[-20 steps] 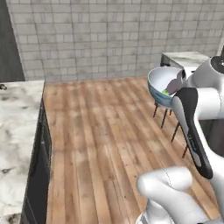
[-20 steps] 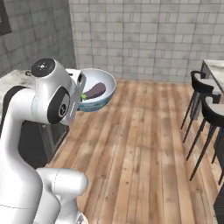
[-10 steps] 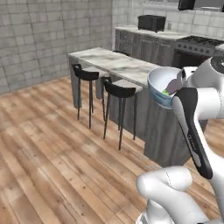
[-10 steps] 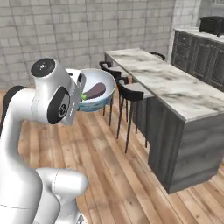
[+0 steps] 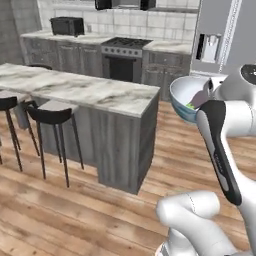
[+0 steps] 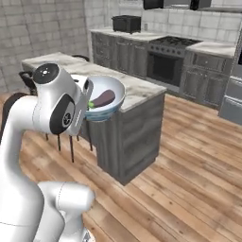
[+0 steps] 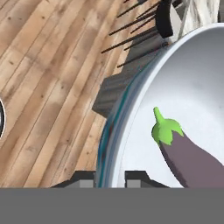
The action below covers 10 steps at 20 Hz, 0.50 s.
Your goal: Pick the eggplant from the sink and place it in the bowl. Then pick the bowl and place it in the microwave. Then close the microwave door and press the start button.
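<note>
The bowl [image 7: 188, 83], pale inside with a blue-patterned outside, is held in the air by its rim. My gripper [image 7: 110, 178] is shut on that rim, one fingertip on each side of it. The dark purple eggplant [image 7: 189, 158] with its green cap lies inside the bowl. From the base, the bowl [image 5: 182, 95] [image 6: 101, 87] hangs at the end of my raised arm with the eggplant [image 6: 103, 99] in it. The black microwave [image 5: 66, 25] [image 6: 126, 22] stands on the far back counter; its door is too distant to judge. The sink is out of view.
A marble-topped kitchen island [image 5: 85, 90] [image 6: 139, 90] stands between me and the back counter. Black bar stools [image 5: 52, 117] line its near side. A grey oven with burners [image 5: 122, 57] [image 6: 165, 61] and a steel fridge [image 5: 225, 35] sit along the back wall. Wood floor lies around me.
The whole picture has swung from a tiled wall and bare floor to the island and back counter: the base has turned. The bowl with the eggplant stays gripped the same way.
</note>
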Motion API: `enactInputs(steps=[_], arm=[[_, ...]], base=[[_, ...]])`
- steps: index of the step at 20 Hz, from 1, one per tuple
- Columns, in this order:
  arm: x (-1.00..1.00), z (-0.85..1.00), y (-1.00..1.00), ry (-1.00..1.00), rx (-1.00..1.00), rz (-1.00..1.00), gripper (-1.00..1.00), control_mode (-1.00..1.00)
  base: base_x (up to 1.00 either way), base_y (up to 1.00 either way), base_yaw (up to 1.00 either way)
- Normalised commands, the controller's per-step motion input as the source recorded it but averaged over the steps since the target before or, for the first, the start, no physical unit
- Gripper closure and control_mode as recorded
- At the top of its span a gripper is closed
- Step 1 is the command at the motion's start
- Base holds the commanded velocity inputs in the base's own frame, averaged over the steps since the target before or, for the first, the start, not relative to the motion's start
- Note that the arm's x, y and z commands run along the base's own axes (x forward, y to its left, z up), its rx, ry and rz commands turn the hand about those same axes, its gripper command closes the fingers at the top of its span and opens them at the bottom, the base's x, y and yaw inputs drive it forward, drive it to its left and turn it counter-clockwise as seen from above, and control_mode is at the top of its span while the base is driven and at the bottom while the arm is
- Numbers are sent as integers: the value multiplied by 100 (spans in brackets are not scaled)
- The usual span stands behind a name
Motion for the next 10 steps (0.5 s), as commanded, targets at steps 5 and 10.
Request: enactInputs(steps=[5,10], arm=[[0,0,0,0,0,0,100,100],[0,0,0,0,0,0,100,100]], base=[[42,-70,-64],[85,-49,-48]])
